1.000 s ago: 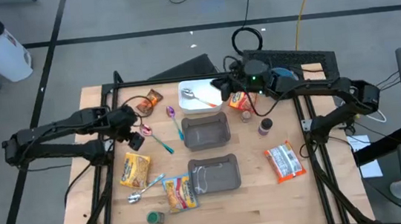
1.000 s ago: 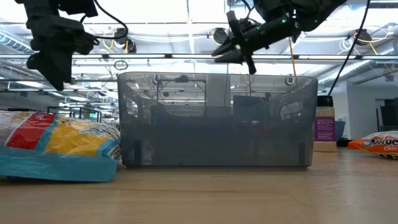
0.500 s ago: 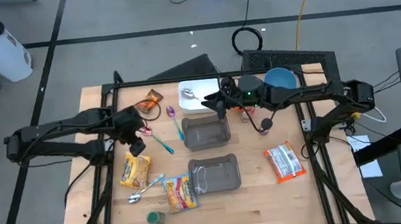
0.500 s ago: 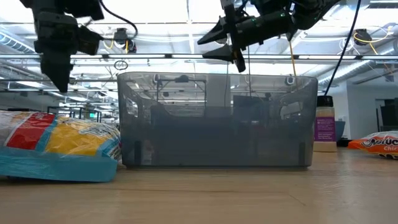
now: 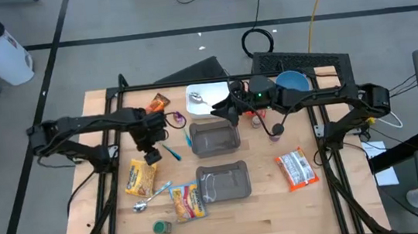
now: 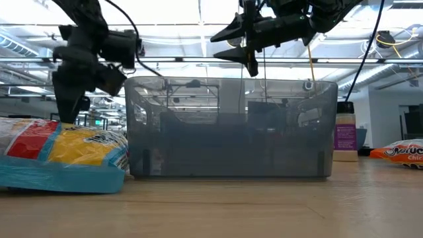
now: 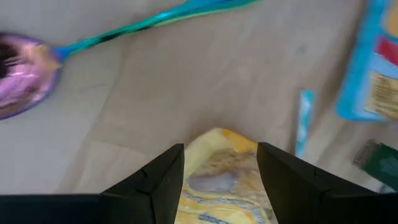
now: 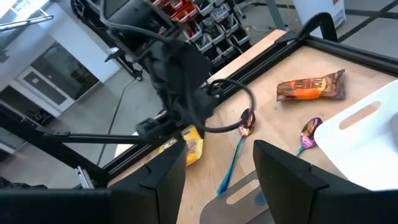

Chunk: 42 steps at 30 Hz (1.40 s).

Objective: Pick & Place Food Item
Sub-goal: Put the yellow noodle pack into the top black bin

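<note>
Table: left gripper [image 5: 151, 156] moved over yellow pkt [image 5: 141, 177], jaws apart, empty; right gripper [image 5: 217, 110] jaws apart.

The pale wooden table [image 5: 273, 204] shows a matt, faintly grained top. The two grey translucent plastic trays [image 5: 214, 139] look smooth and slightly cloudy. The yellow snack packet [image 5: 141, 177] and the orange-and-white snack packet [image 5: 295, 167] are crinkled glossy foil, as is the brown wrapped bar [image 8: 309, 88]. The purple-bowled spoon with a teal handle [image 7: 37, 61] shines like coated metal. The white rectangular tray [image 5: 206, 100] appears to be smooth plastic. Both arms are matt black.
</note>
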Available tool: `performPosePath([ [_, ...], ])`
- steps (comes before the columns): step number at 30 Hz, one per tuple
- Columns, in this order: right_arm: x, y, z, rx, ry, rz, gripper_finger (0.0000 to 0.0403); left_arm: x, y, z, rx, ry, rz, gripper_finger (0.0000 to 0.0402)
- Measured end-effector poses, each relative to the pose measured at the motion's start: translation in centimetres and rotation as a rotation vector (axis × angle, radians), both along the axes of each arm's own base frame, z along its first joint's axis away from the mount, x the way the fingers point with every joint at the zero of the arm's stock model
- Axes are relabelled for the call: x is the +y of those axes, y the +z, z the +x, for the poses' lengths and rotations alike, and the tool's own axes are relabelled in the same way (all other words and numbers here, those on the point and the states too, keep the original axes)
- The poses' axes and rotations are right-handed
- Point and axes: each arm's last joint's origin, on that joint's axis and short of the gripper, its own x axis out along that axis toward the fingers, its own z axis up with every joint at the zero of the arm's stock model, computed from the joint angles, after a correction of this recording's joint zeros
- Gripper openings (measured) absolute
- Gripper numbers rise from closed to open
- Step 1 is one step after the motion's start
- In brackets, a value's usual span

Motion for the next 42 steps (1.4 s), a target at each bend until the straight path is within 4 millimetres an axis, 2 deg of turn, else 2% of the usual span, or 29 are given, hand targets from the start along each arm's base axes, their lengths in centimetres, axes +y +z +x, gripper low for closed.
performPosePath([
  [4,0.1,-0.2,0.0,0.015,0.001,0.005,0.0180,0.3,-0.6,0.2,0.068,0.098,-0.020,0.0209],
  [9,0.1,-0.4,-0.1,0.040,0.002,0.007,0.0177,-0.2,-0.8,0.4,0.104,0.142,-0.029,0.0209],
  [18,0.0,-0.4,-0.1,0.040,-0.001,-0.006,0.0177,-2.1,-0.8,0.9,0.121,0.079,0.007,0.0209],
  [24,0.0,-0.4,-0.1,0.038,-0.001,-0.017,0.0172,-2.4,-0.9,1.1,0.132,0.087,0.046,0.0209],
  [42,0.0,-0.3,-0.1,0.035,-0.003,-0.014,0.0171,-2.8,-3.8,2.6,0.221,0.033,-0.021,0.0209],
])
